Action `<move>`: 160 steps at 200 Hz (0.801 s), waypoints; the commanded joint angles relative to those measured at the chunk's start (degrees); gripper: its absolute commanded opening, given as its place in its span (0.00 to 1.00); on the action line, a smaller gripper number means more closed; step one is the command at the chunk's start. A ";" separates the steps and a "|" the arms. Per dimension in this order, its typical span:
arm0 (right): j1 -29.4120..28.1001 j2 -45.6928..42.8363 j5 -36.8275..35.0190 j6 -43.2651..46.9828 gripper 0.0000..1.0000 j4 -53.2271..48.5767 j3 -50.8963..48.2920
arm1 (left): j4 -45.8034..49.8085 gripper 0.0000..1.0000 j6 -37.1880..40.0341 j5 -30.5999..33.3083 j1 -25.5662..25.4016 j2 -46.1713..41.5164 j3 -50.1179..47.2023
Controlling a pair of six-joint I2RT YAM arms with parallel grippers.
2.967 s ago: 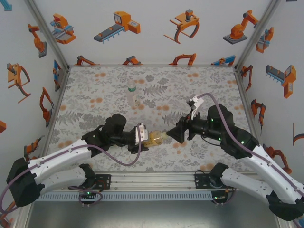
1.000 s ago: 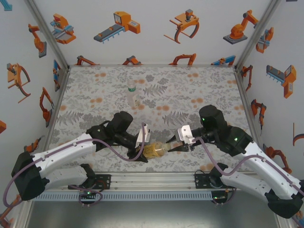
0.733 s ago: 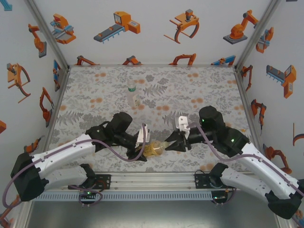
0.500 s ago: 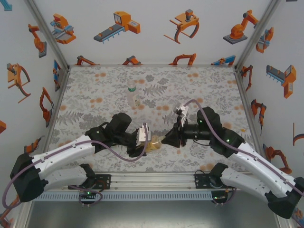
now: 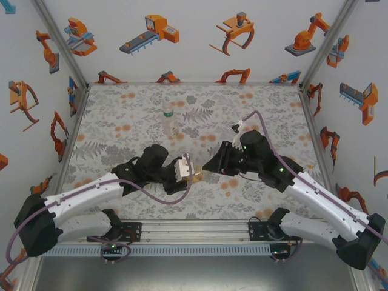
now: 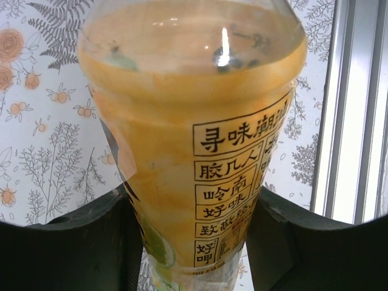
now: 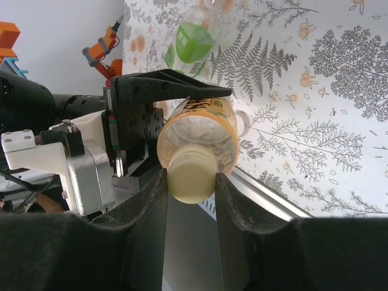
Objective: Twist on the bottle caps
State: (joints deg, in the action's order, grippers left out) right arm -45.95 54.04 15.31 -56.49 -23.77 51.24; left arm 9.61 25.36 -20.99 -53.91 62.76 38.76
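Pinching the amber bottle (image 5: 198, 176) across its body, the left gripper (image 5: 189, 176) held it off the flowered mat (image 5: 133, 109), tilted steeply with its neck up toward the right arm. In the left wrist view the bottle (image 6: 194, 121) stood between the two dark fingers (image 6: 73, 242), one pressed against each flank, its printed label facing the camera and yellow liquid showing through the plastic. At the neck end of the amber bottle the right gripper (image 5: 208, 165) met it nose to nose with the left one. The right wrist view showed the pale cap (image 7: 191, 177) sitting on the mouth of the bottle (image 7: 197, 130), with the right gripper's fingers (image 7: 142, 224) closed in on the cap from both sides and touching its rim. How far the cap was threaded down could not be told. Behind the amber bottle in that same view the left gripper's black finger (image 7: 167, 85) ran along the upper side of the body. Beyond the amber bottle, toward the far wall and well apart from it, the clear bottle (image 5: 170, 121) stood on the mat; in the right wrist view its green label (image 7: 194, 39) showed above the amber bottle's shoulder. On the near side of the amber bottle ran the metal rail (image 5: 194, 227) at the table's edge, where both arms were bolted.
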 commanded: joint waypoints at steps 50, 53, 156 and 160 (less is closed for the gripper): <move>-0.54 -1.61 -0.01 7.47 0.45 0.02 4.18 | -4.18 0.00 1.18 -7.27 -0.49 0.52 2.45; -0.54 -1.82 -0.09 8.16 0.48 -0.11 4.29 | -4.04 0.00 1.20 -7.45 -0.49 0.66 2.52; -0.54 -10.26 22.40 69.57 0.61 -8.71 9.26 | 2.90 0.00 2.53 -18.14 -1.11 1.94 4.73; -0.58 -10.56 24.49 73.27 0.61 -9.74 9.16 | 3.20 0.00 2.52 -18.70 -1.20 2.02 4.97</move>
State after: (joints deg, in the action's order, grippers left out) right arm -46.17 45.39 24.60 -10.96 -29.12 59.61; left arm 9.74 26.30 -33.65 -54.61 64.01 40.88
